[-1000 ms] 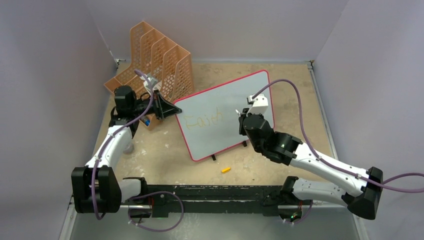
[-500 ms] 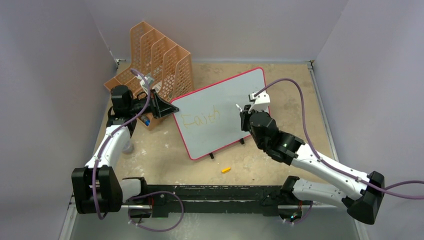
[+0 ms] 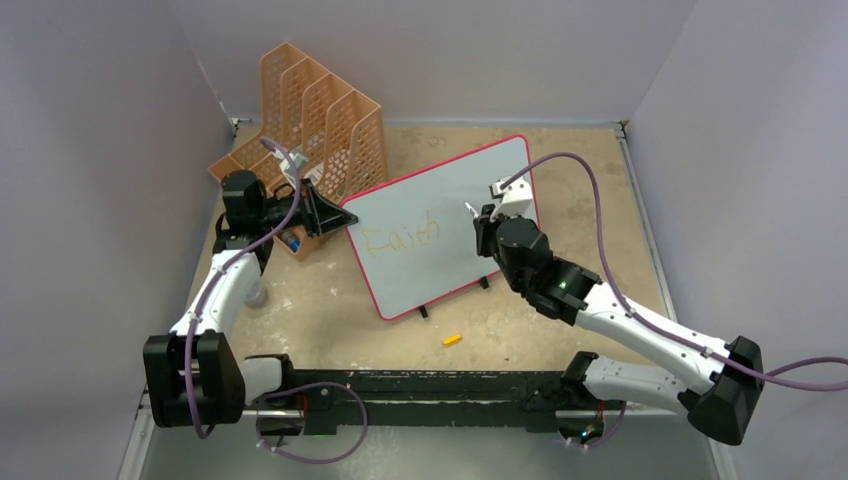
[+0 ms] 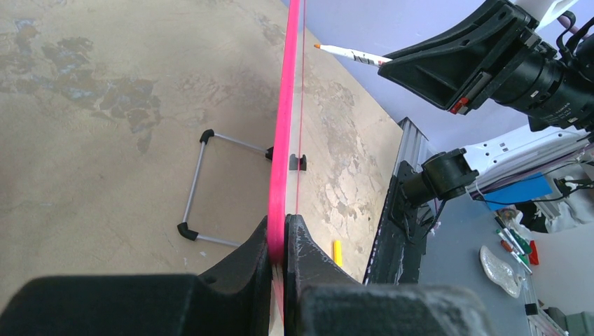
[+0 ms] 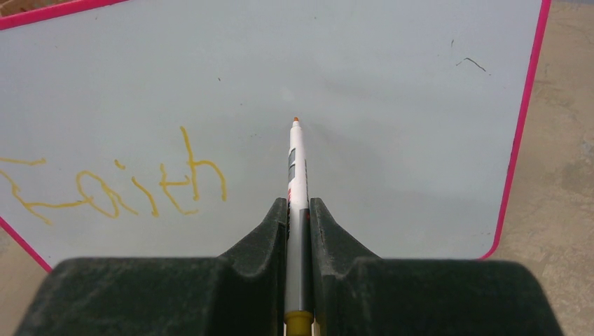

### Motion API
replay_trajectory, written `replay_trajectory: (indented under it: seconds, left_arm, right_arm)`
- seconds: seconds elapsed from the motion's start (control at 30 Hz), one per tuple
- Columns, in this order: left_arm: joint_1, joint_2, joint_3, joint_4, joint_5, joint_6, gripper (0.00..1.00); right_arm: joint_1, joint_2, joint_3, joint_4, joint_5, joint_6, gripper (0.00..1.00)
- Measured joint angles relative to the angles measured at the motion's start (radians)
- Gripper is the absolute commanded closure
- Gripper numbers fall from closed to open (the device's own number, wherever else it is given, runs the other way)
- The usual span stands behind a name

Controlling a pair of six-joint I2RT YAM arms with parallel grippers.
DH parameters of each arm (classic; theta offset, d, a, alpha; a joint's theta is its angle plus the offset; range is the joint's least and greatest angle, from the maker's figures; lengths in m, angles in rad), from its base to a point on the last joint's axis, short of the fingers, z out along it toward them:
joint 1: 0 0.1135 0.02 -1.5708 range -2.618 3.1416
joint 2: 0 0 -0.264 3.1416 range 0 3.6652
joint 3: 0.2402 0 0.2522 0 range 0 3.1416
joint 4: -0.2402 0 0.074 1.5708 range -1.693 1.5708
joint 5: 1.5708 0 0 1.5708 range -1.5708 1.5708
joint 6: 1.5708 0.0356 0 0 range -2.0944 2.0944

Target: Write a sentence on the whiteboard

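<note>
The whiteboard [image 3: 440,270] stands tilted on its feet in the middle of the surface [image 3: 580,200]. The left hand [image 3: 340,218] is clamped on its left frame edge. The right hand [image 3: 482,222] is clenched around a marker [image 5: 297,164], whose tip hangs just off the board, right of the sentence [image 3: 402,234] (only "Faith" so far, in thin yellow strokes).

The main risk, I judge, is pressure. If the right hand pushes too hard, the board may rock back or skid on its small feet, since only a narrow pinch on the frame braces it. If it pushes too lightly, the already faint ink will skip. The remaining words could also crowd the right edge if the letters stay this large. A small orange piece [image 3: 452,340] lies loose near the feet and could get knocked.

The largest container is the orange rack [image 3: 320,110] at the back left. Its slots hold some things, a blue one among them, though the left arm hides its near base.
</note>
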Motion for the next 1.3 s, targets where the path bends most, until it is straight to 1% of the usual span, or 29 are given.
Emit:
replay_trajectory:
  seconds: [0.33,1.3]
  left_arm:
    - [0.0,0.0,0.0,0.001,0.0,0.0,1.0]
    - [0.0,0.0,0.0,0.002,0.0,-0.001,1.0]
  right_arm:
    - [-0.005,0.027,0.0,0.017,-0.025,-0.003,1.0]
    - [-0.023,0.05,-0.017,0.026,-0.027,-0.003,1.0]
